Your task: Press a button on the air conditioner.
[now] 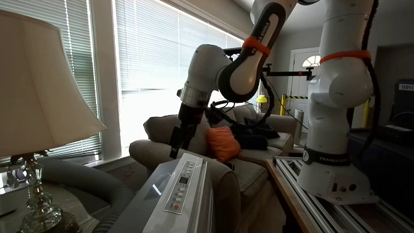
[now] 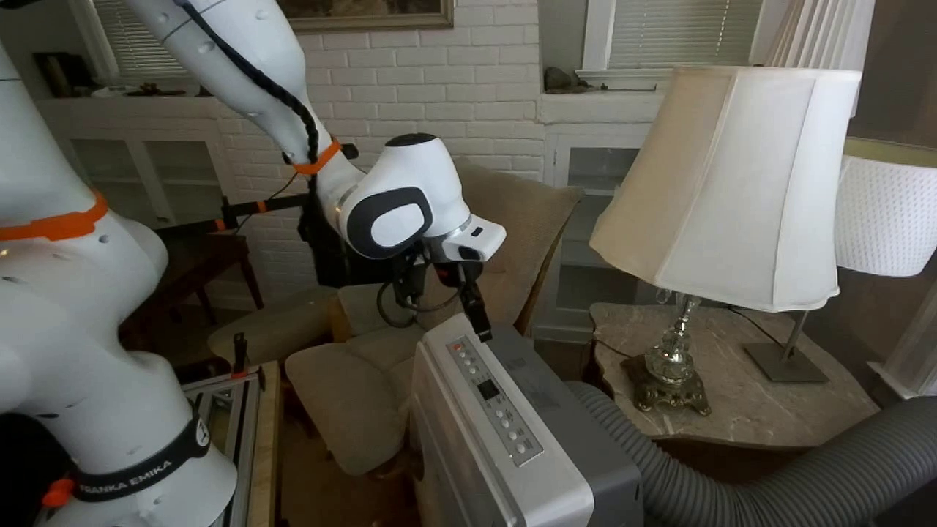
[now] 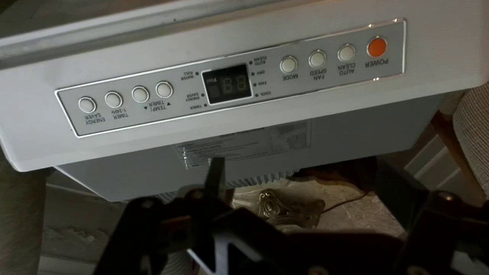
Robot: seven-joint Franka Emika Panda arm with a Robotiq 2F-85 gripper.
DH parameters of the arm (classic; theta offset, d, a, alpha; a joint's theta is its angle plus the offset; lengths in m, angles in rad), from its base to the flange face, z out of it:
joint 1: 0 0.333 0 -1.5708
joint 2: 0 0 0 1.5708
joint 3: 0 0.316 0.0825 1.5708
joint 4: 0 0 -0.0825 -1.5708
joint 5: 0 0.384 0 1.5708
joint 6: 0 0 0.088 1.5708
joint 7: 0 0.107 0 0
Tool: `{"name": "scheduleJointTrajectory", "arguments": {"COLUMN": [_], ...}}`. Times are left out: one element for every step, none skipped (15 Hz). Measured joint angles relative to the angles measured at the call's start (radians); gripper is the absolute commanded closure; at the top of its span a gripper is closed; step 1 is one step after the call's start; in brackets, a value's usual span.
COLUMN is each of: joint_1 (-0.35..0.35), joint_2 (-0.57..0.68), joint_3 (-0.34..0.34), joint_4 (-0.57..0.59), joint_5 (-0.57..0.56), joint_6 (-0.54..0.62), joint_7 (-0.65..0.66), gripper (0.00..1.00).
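Note:
The air conditioner (image 1: 165,218) is a long white unit with a grey back part; it also shows in an exterior view (image 2: 545,487) and fills the upper wrist view (image 3: 229,123). Its top panel has several round white buttons, a dark display (image 3: 227,84) and an orange power button (image 3: 376,47), also in both exterior views (image 1: 176,206) (image 2: 458,347). My gripper (image 3: 300,164) is open and empty, its two dark fingers wide apart. In the wrist view the fingers lie on the grey-back side of the panel, off the buttons. In both exterior views the gripper (image 1: 180,150) (image 2: 482,333) points down near the panel; contact cannot be told.
A lamp (image 2: 732,190) stands on a marble-topped side table (image 2: 739,380) beside the unit. A thick grey hose (image 2: 703,468) runs from the unit's back. A sofa (image 1: 155,150) with an orange pillow (image 1: 223,144) and a chair (image 2: 351,410) stand close by.

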State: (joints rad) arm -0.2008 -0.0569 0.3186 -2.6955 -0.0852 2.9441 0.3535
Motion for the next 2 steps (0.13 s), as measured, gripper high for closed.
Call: {"name": "scheduleJointTrajectory", "arguments": {"joint_1": [0.000, 0.000], "joint_2": [0.003, 0.007], "joint_3": [0.002, 0.003], "joint_4": [-0.002, -0.003], "joint_5": [0.000, 0.000], "joint_6": [0.000, 0.001], "joint_7": [0.000, 0.000], "gripper": [0.00, 0.00]}}
